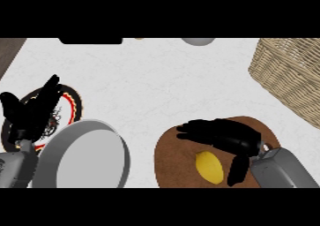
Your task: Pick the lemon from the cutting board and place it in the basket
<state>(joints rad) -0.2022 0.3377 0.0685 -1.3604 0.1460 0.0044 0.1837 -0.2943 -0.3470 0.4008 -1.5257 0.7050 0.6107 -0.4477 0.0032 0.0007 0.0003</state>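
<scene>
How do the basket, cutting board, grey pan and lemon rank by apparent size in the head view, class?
1. Cutting board, grey pan and basket: too alike to rank, since all three are cut off by the view's edges.
2. Lemon: clearly smallest, beside the right hand.

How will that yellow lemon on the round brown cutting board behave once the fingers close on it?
The yellow lemon looks oval and smooth, so it may roll or squirt sideways if pinched off-centre. It appears small beside the black right hand hovering over it, so probably light. It lies flat on the round brown cutting board with no rim, so a nudge could send it off.
</scene>
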